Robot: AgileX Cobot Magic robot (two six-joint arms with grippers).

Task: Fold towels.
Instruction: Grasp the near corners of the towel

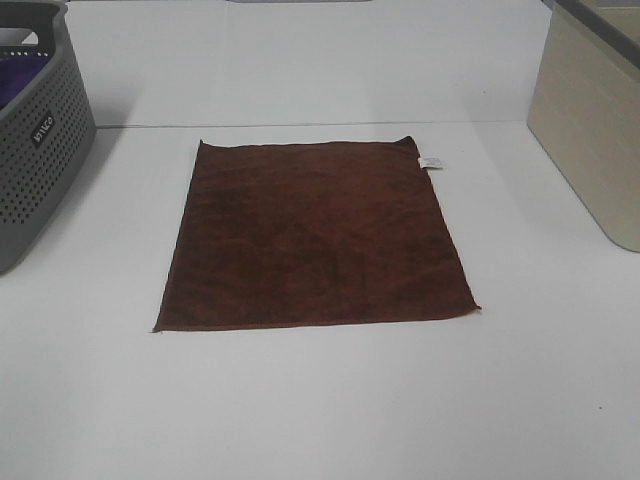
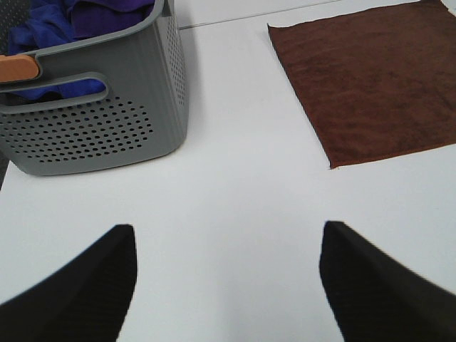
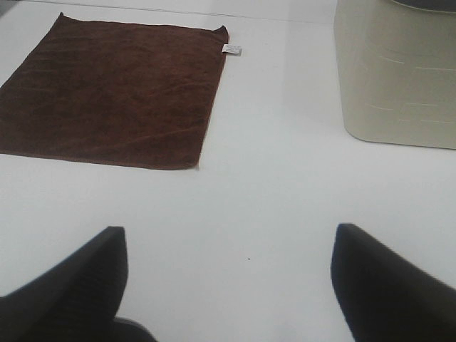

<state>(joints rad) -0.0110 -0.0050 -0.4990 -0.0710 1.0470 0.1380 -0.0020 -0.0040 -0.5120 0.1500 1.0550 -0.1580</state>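
A dark reddish-brown square towel [image 1: 315,235] lies spread flat in the middle of the white table, with a small white tag [image 1: 431,162] at its far right corner. The same towel [image 2: 370,78] shows in the left wrist view and again as the towel [image 3: 114,92] in the right wrist view. My left gripper [image 2: 226,249] stands open over bare table, short of the towel's near left corner. My right gripper [image 3: 229,249] is open too, back from the towel's near right corner. Neither holds anything. Both arms are outside the exterior high view.
A grey perforated basket [image 1: 35,140] stands at the far left; in the left wrist view the basket [image 2: 100,128] holds purple and blue cloths [image 2: 78,18]. A beige bin [image 1: 590,130] stands at the far right, also seen as the bin [image 3: 399,78].
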